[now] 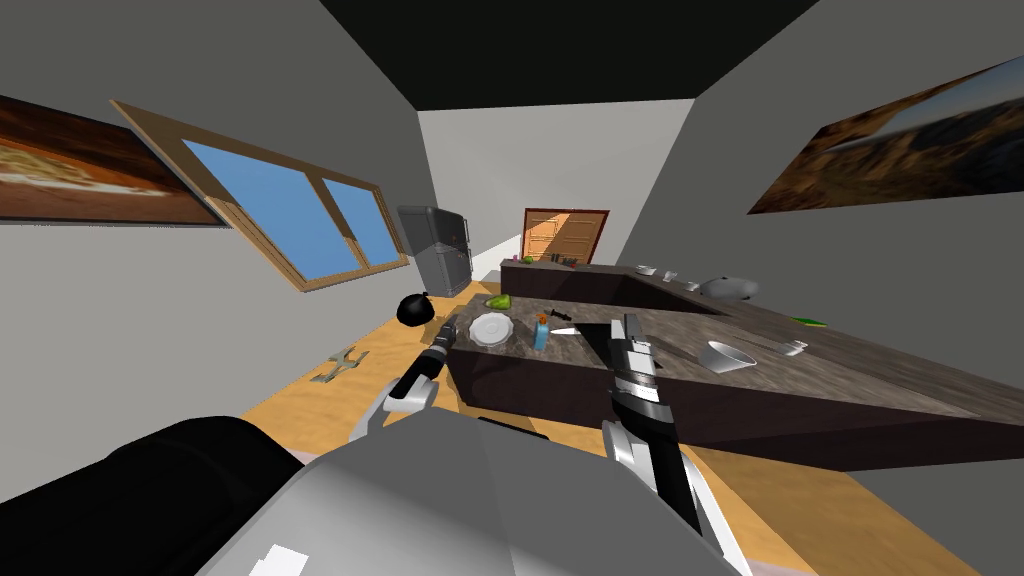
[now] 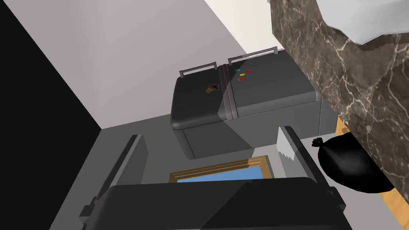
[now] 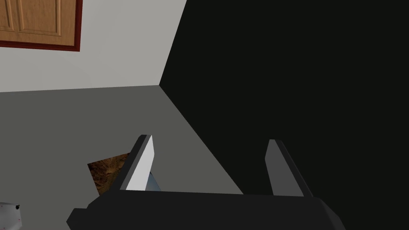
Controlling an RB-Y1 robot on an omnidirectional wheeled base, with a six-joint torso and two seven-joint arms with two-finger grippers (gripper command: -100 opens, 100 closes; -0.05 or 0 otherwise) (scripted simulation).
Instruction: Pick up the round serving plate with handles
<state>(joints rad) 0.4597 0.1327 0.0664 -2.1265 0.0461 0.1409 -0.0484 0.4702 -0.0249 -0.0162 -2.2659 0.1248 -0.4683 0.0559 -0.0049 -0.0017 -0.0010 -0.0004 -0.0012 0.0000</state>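
Plate (image 1: 491, 328) rests on the dark counter (image 1: 850, 380) near the left gripper (image 1: 449, 328), whose fingers, like the right gripper's (image 1: 626, 328), stand apart.

Head camera overlooks counter (image 1: 850, 375); left wrist, perhaps beside it, faces the shared fridge (image 1: 440, 250) (image 2: 247, 104)

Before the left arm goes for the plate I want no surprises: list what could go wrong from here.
1. The left claw, open, sits beside the end of the counter, close to its edge. If it moves in carelessly it may strike the stone rather than reach the white plate.
2. The blue bottle and the white knife lie just past the plate, so a sideways push could slide it into them.
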